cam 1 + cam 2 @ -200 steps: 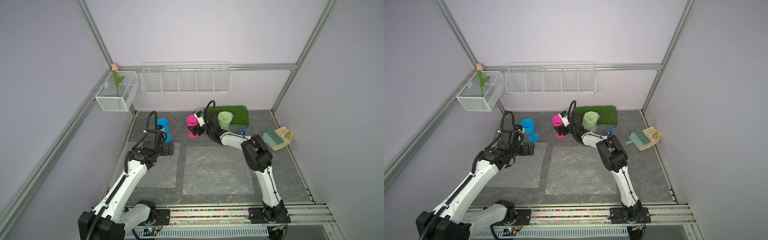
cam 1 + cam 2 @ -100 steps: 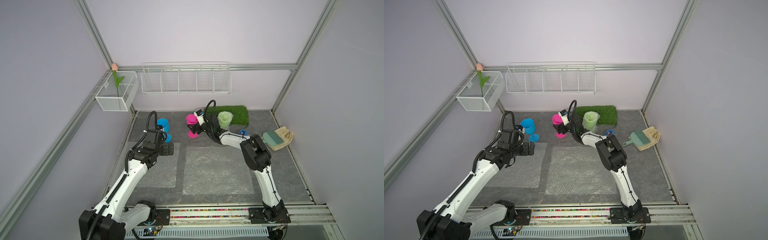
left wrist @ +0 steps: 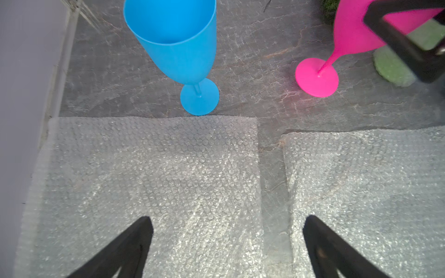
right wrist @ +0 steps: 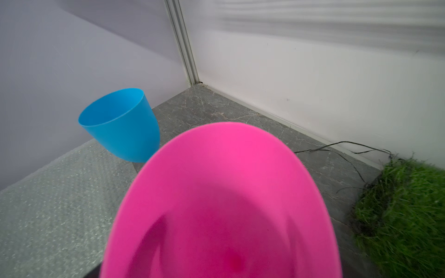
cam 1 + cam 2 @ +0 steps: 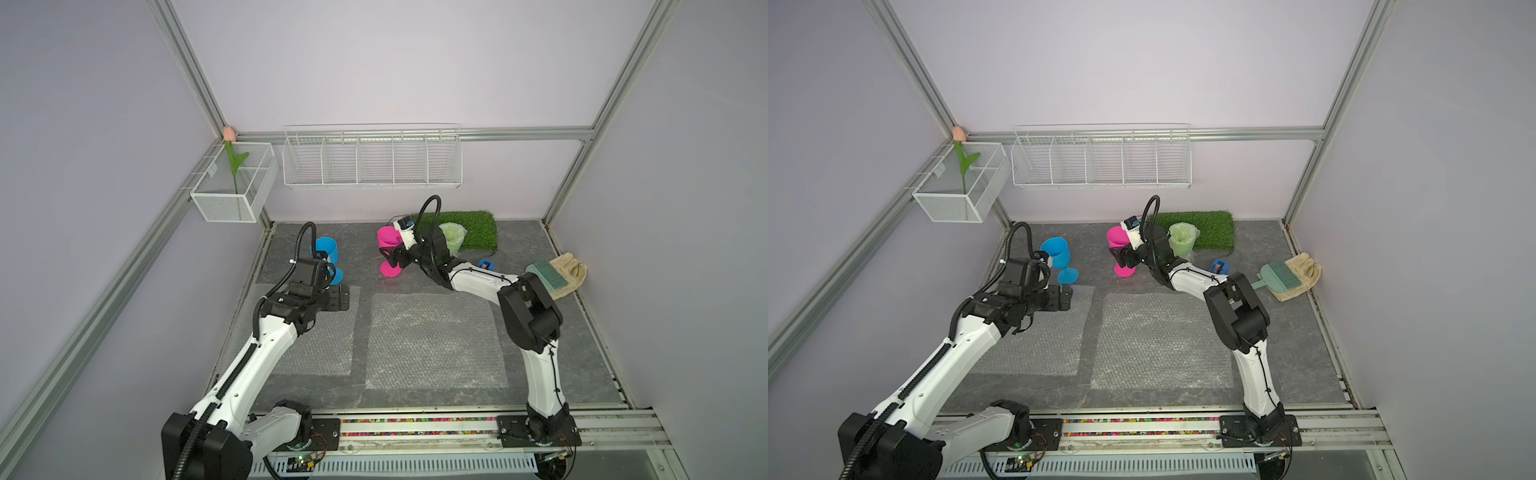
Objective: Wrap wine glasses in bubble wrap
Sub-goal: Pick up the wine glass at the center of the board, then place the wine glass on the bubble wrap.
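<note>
- Over the last second the right arm has risen a little at the pink goblet; the left arm sits almost where it was, and the other goblets and sheets lie unchanged.
- The right claw straddles the low part of the pink goblet's bowl with its jaws spread wide. Whether they press on it, and whether its foot touches the floor, I cannot tell. The goblet is beyond the right sheet.
- The left claw hovers wide and empty over the left sheet.
- The blue goblet stands upright, its foot right at that sheet's far edge.
- The green goblet already wears film and stands by the front edge of the grass mat, just behind the right arm.
- Risk: the pink bowl looks smooth and tapered, so a grip low on it may slide. The goblet could then tip or drop while carried to the sheet.
- Risk: the right arm is so near the green goblet that its swing may knock it over.
- Risk: a tug on the left sheet may drag or topple the blue goblet if its foot rests on the edge.
- Containers: the hanging wire rack shows nothing in its compartments. The mesh basket in the corner holds one tulip.
</note>
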Robot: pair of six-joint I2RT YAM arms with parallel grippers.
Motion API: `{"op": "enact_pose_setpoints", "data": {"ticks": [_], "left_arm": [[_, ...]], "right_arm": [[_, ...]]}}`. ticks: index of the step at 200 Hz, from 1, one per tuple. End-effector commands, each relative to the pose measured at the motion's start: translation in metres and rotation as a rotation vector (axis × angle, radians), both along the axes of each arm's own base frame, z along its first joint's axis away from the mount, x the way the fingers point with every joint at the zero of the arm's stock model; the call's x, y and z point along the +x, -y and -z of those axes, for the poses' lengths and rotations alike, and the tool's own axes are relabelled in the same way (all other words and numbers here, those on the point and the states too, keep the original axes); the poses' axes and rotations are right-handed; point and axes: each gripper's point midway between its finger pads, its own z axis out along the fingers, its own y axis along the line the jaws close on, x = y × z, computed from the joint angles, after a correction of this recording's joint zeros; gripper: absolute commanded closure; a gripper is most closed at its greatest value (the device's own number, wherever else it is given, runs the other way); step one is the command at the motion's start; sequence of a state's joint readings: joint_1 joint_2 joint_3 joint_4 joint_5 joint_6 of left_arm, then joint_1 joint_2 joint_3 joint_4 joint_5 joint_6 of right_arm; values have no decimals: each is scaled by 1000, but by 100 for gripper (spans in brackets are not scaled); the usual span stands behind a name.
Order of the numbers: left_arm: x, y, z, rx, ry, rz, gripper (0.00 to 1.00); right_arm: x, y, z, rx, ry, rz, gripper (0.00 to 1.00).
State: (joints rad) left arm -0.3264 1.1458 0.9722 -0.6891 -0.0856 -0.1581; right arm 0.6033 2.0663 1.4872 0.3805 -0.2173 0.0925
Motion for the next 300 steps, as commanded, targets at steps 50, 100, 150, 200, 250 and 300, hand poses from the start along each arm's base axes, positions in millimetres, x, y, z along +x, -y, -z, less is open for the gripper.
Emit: {"op": "enact_pose_setpoints", "data": {"ticks": [50, 100, 150, 200, 250, 300], "left_arm": [[-16, 45, 46, -270, -256, 23, 17], [-34, 64, 86, -338, -396, 2, 35], [-59, 91, 121, -354, -494, 36, 53], [-79, 102, 142, -370, -571, 84, 63], [-88, 105, 162, -356, -628, 107, 66], [-92, 105, 172, -345, -656, 113, 71]], "right_arm": [[-90, 44, -38, 78, -414, 19, 16], [-170, 48, 10, 88, -1016, -19, 19], [-225, 42, 55, 11, -1261, -50, 22], [-246, 24, 86, -49, -1364, -95, 22], [-248, 17, 115, -108, -1428, -96, 24], [-254, 18, 135, -156, -1481, -96, 24]]}}
